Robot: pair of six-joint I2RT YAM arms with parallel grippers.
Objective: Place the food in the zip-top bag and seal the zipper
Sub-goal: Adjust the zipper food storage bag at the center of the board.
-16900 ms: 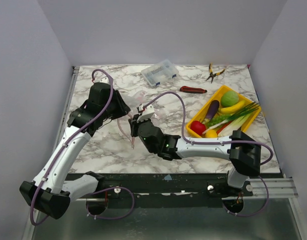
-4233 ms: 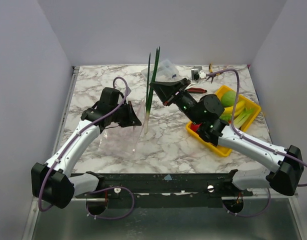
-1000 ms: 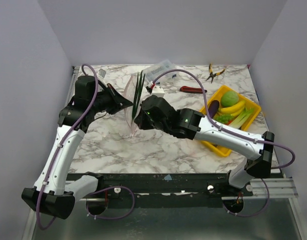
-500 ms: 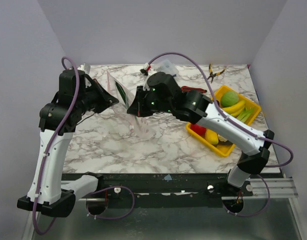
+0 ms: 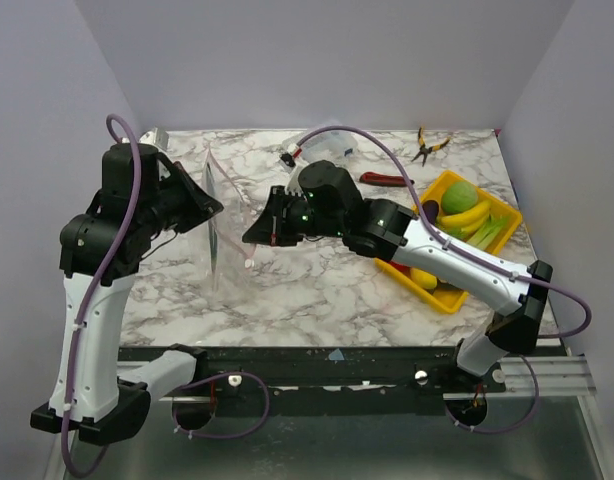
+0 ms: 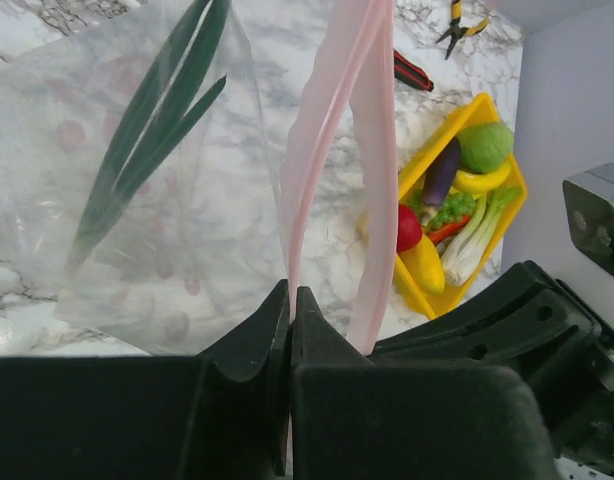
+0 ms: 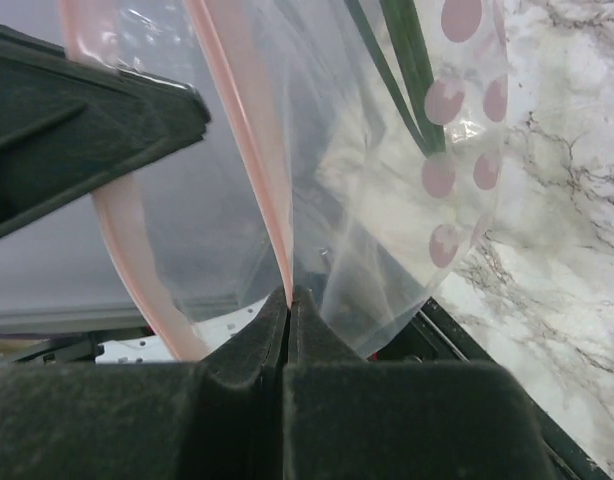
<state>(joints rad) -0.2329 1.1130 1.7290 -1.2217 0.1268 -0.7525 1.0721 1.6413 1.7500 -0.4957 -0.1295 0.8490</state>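
Left gripper [image 6: 290, 297] and right gripper [image 7: 289, 297] each pinched the zipper [image 6: 375, 150]. Thin strip could slip, dropping the zip-top bag [image 6: 187, 235], spilling green onions [image 6: 152, 130].

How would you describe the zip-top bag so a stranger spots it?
On the marble table, look left of centre. The zip-top bag hangs between the left gripper and right gripper, which pinch it; unlike the rigid clear box behind, it is floppy, pink-edged, with green leaves inside.
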